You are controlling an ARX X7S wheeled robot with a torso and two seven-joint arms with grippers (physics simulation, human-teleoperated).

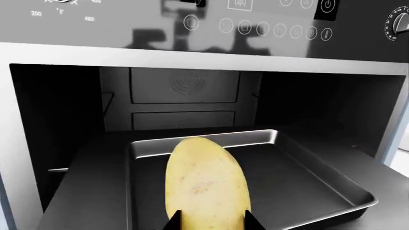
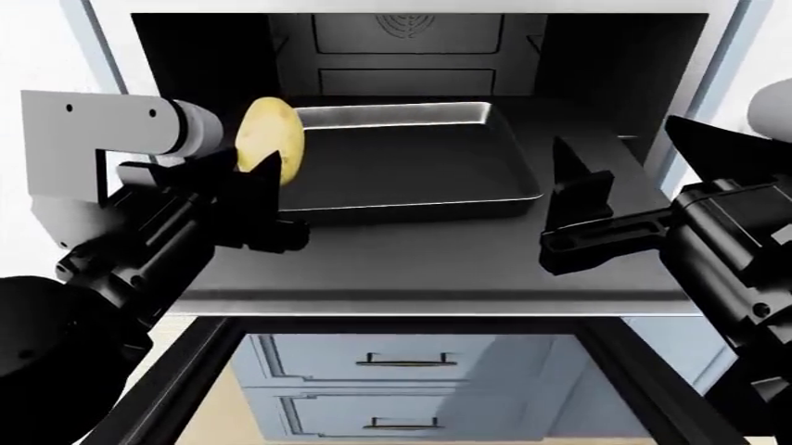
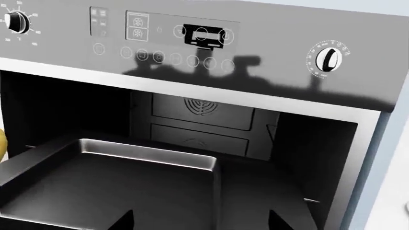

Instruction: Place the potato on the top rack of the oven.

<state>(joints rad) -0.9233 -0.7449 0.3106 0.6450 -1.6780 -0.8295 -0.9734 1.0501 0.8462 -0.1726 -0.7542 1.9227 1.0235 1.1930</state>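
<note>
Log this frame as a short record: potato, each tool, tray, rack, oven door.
potato: held in the left tool, above the tray's left edge, not set down
right tool: open, holding nothing, over the rack's right side
tray: shallow, nothing lying in it, sits on the rack
rack: inside the oven
oven door: open, hanging down
</note>
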